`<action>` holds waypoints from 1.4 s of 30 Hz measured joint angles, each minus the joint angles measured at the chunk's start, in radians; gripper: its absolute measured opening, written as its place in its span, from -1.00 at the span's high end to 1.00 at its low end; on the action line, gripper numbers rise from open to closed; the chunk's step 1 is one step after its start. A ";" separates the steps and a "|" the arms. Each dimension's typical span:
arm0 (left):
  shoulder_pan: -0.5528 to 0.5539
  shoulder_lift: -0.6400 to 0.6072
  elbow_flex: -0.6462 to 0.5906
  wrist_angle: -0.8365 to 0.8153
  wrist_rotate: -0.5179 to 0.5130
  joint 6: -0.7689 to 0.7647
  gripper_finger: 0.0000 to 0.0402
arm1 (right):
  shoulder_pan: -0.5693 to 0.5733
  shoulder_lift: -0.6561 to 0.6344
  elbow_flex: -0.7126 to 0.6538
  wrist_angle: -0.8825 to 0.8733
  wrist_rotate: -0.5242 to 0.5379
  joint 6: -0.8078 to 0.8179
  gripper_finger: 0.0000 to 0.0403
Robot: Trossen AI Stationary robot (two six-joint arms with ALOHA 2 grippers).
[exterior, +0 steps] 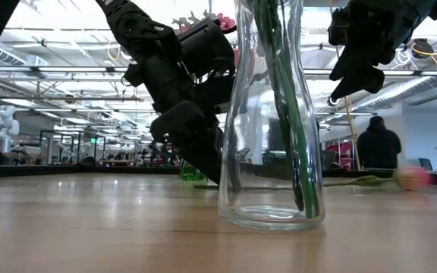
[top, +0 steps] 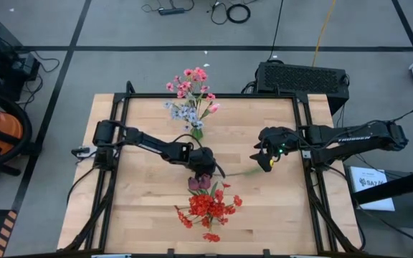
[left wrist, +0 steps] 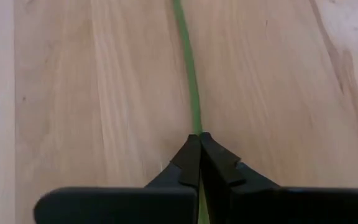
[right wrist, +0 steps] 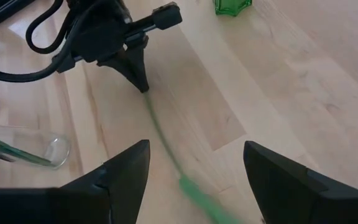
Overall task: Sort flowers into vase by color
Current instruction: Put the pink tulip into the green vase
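Left gripper (left wrist: 199,140) clamped on a green flower stem (left wrist: 190,74) lying on the table (top: 149,193) beside the clear vase (exterior: 271,152); right gripper (right wrist: 194,168) spread, hovering above. Red cluster (top: 208,206) already vased; this flower remains.

- The table (top: 149,186) is pale wood, smooth, with a soft matt sheen and visible grain.
- The clear vase (exterior: 270,152) near the front edge is glossy glass, catching reflections.
- The green vase (right wrist: 232,6) towards the back edge looks like shiny translucent glass or plastic; which, I cannot tell.
- The left gripper (left wrist: 199,144) has matt black plastic-looking fingers.
- The stem (left wrist: 190,68) is smooth green plastic.
- The red flowers (top: 208,208) look like cloth.
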 joint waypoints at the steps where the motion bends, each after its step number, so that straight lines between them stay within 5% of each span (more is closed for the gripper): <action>1: -0.004 -0.003 0.000 -0.016 0.000 -0.008 0.96 | 0.000 0.000 0.000 0.000 0.000 -0.001 -0.25; 9: -0.017 -0.052 -0.001 -0.213 0.048 -0.105 0.99 | 0.000 0.000 0.000 0.009 0.002 -0.022 -0.25; 17: -0.050 -0.183 -0.018 -0.704 0.040 -0.105 1.00 | 0.000 0.000 0.000 0.012 0.002 -0.035 -0.25; 21: -0.078 -0.250 -0.071 -0.806 0.024 -0.113 1.00 | 0.000 0.000 0.000 0.022 0.004 -0.049 -0.25; 42: -0.109 -0.322 -0.115 -0.764 0.018 -0.210 0.57 | -0.002 0.001 0.000 0.068 0.032 -0.079 -0.25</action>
